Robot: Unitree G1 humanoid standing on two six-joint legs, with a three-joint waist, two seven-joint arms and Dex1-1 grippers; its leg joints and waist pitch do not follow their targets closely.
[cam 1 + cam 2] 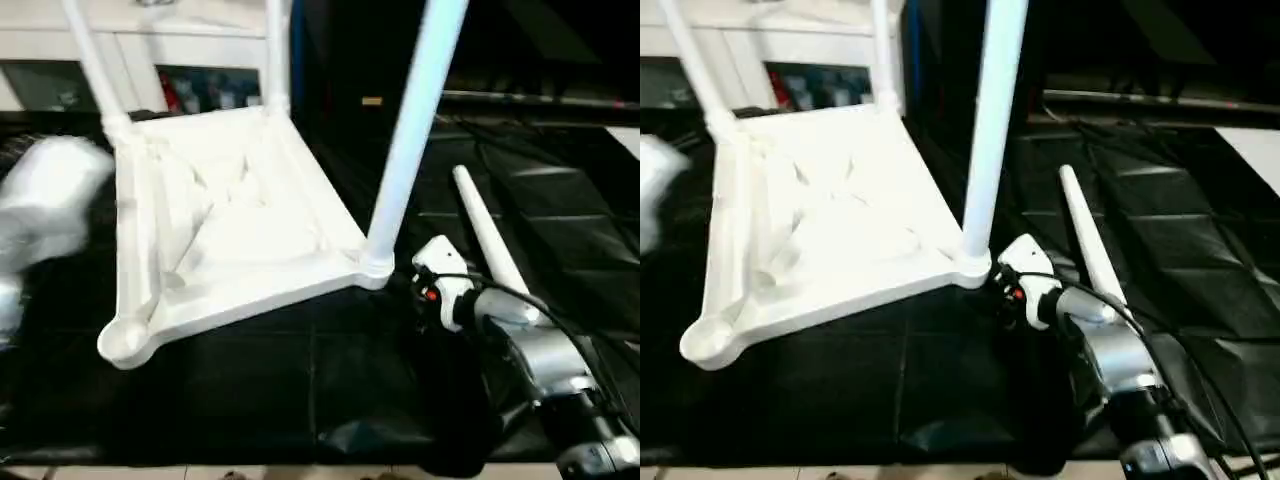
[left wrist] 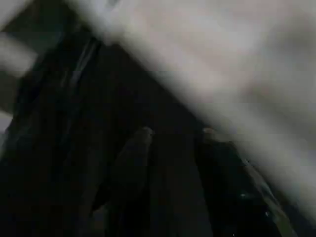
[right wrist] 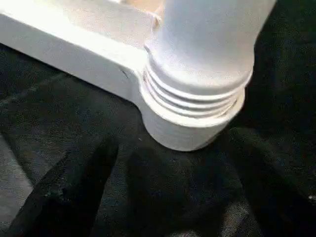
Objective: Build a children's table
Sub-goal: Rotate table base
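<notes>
The white tabletop [image 1: 240, 230] lies upside down on the black cloth, ribbed underside up. Legs stand in its two far corners [image 1: 95, 60] [image 1: 275, 50] and in the near right corner [image 1: 410, 140]. The near left corner socket [image 1: 125, 340] holds nothing. A loose leg [image 1: 485, 230] lies on the cloth to the right. My right gripper [image 3: 173, 140] is open, its black fingers [image 3: 74, 197] spread on either side of the near right socket [image 3: 192, 113] without touching it. My left gripper [image 2: 173, 138] is beside the tabletop's left edge, fingers apart with nothing between them.
My left forearm [image 1: 45, 200] is a silver blur at the tabletop's left side. White furniture [image 1: 150, 30] stands behind the work table. The cloth's front edge [image 1: 300, 465] runs along the bottom. Cables run along my right arm [image 1: 545, 355].
</notes>
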